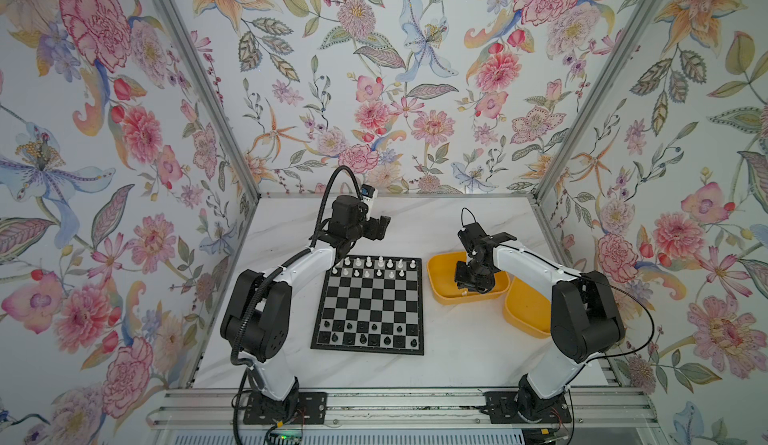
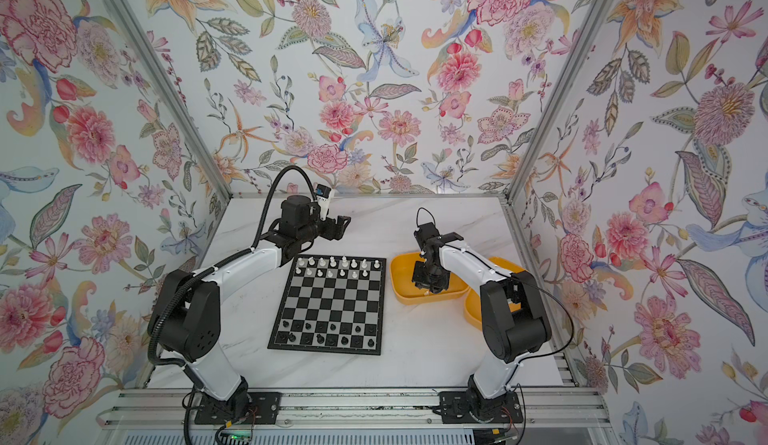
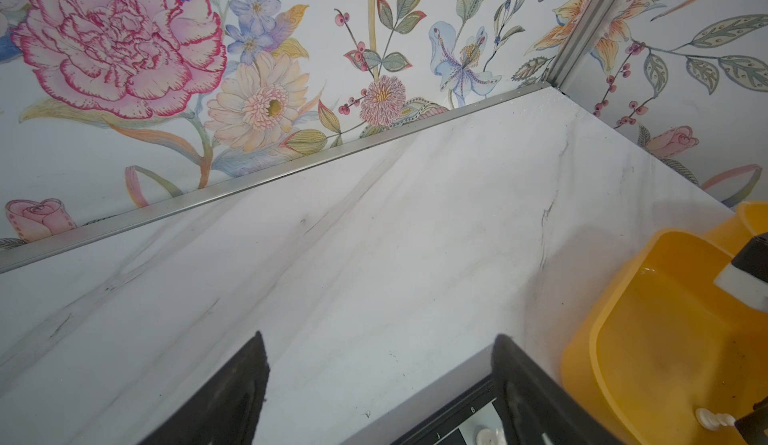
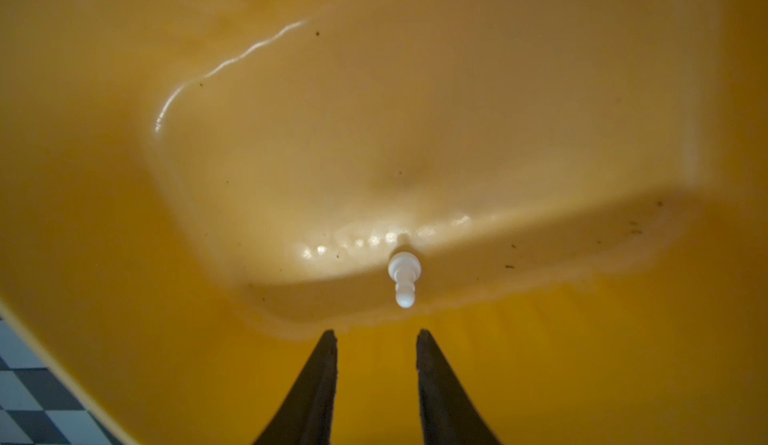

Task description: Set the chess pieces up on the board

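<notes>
Yellow plastic fills the right wrist view. The right gripper (image 4: 376,333) hangs inside a tub (image 4: 374,90) with its jaws a narrow gap apart and nothing between them. A white pawn (image 4: 404,281) lies on its side on the tub floor, just ahead of the tips and clear of them.

In both top views this tub sits on the bench (image 1: 457,339) just right of the board (image 1: 370,297). A second tub (image 1: 525,312) lies just beside it on the near right, partly under the right arm.

White pieces (image 1: 376,266) stand along the board's two far rows and black pieces (image 1: 365,333) along its two near rows. The squares between them are bare.

The left gripper (image 3: 380,337) hangs above the bench past the board's far edge, near its middle. Its jaws are spread wide and hold nothing.
</notes>
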### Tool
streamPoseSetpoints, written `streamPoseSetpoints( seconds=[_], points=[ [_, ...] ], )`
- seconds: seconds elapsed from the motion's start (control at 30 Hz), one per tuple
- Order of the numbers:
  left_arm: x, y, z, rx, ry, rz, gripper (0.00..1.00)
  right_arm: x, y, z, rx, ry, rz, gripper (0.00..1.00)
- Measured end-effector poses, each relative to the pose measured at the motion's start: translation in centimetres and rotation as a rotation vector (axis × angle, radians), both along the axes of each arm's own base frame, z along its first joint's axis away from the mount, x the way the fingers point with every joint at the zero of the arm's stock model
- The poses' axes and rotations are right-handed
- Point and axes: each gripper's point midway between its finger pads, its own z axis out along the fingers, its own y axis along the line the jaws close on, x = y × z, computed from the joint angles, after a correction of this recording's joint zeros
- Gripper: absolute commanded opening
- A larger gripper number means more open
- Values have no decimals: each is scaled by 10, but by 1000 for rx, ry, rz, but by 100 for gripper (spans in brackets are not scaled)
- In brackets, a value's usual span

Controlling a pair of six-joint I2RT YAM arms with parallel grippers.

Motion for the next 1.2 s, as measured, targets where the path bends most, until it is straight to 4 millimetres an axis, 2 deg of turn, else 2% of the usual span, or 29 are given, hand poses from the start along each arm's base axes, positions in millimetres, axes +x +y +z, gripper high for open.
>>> streamPoseSetpoints(
  seconds=[0.43, 0.93, 1.2],
  points=[
    [1, -2, 5, -19, -15, -24, 86, -33, 10, 5, 29, 5, -10, 34],
    [2, -5, 10, -35, -33, -33, 86, -111, 9, -2, 26, 116, 26, 35],
    [0, -4, 6, -37, -19, -30, 86, -150, -12, -4, 2, 166, 0, 35]
  ],
)
